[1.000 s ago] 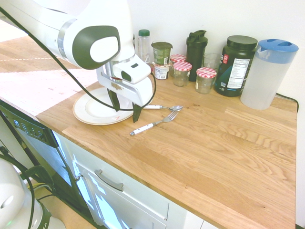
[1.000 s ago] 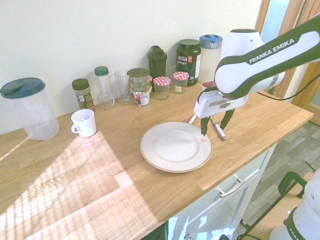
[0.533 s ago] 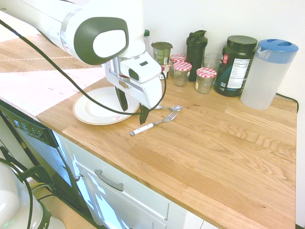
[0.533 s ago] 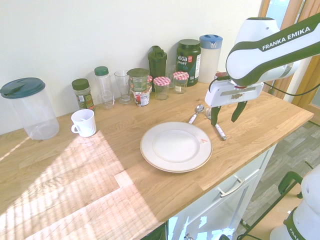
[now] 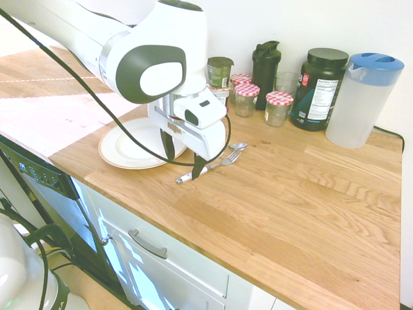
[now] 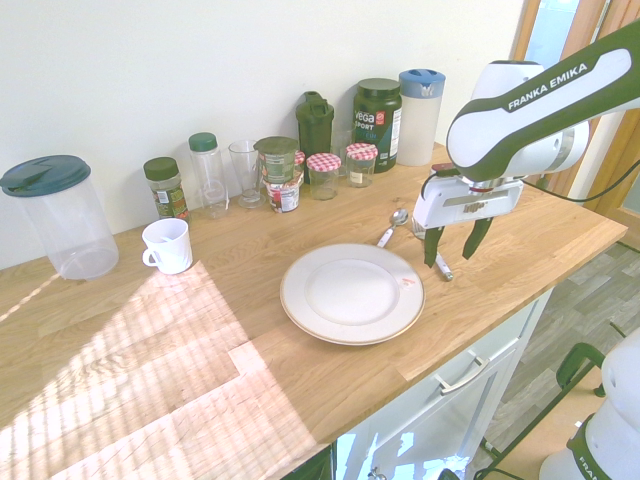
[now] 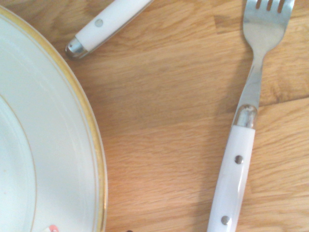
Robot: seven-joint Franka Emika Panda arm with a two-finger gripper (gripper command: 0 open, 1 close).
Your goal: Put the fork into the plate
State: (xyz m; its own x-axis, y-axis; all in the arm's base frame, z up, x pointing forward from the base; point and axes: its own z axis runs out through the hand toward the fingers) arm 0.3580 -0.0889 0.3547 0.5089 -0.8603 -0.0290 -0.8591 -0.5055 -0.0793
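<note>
Risk entry: my tool [image 5: 184, 152], prongs apart and empty, hangs over the slim white-handled silver fork [image 5: 210, 168] flat on the wooden counter [image 5: 290, 200] beside the round cream plate [image 5: 122, 152]; closing off-centre could skid the fork aside or catch the neighbouring white-handled spoon [image 5: 233, 146].

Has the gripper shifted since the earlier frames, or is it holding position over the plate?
Yes. In the first exterior view the gripper has moved off the plate, away from it toward the fork on the counter, and now hangs lower over the fork's handle.

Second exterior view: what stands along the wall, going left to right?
Lidded clear container → spice jar → clear bottle → glass → black shaker → dark tub → blue-lidded pitcher.
</note>
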